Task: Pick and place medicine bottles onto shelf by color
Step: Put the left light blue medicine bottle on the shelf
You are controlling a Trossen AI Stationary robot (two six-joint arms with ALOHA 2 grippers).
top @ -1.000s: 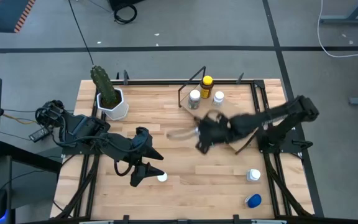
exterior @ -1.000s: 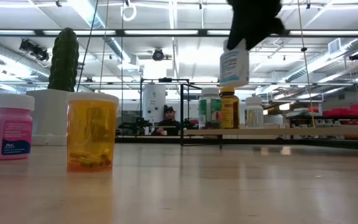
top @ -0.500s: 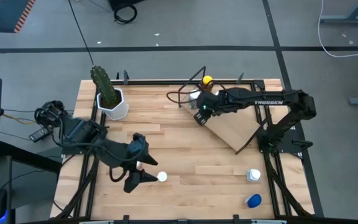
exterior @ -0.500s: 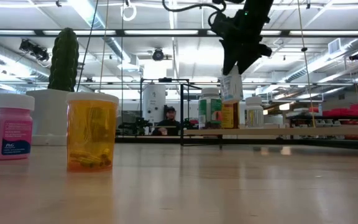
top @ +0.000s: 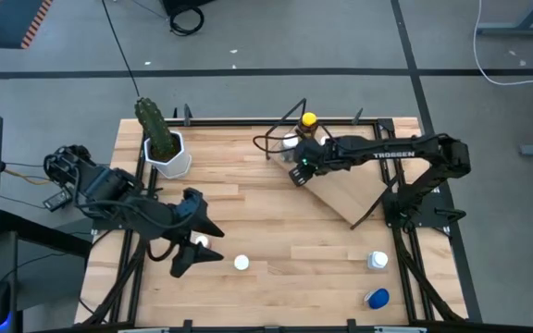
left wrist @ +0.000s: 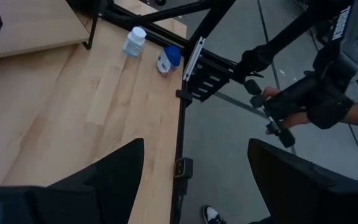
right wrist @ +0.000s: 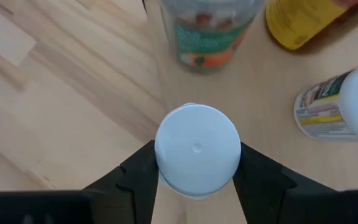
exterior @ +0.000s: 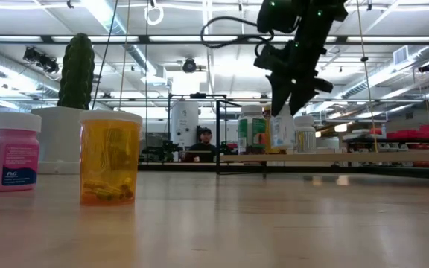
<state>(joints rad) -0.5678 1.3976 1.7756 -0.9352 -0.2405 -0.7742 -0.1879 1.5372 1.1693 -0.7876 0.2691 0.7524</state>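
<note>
A white-capped bottle [right wrist: 197, 149] is held upright on the light-wood shelf [top: 345, 190] (set at an angle), beside three bottles [exterior: 253, 132] already stood there.

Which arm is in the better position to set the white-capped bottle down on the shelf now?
The right arm. Its right gripper already grips the white-capped bottle over the shelf, beside the bottles there. The left gripper is open and empty, far across the table.

The right gripper [top: 296, 170] now sits low over the far left end of the shelf [top: 345, 190]. A second ago it was high over the middle of the table. The white-capped bottle [right wrist: 197, 149] in its fingers is now down on the shelf. The left gripper [top: 192, 252] is now left of the white cap [top: 241, 263] on the table.
</note>
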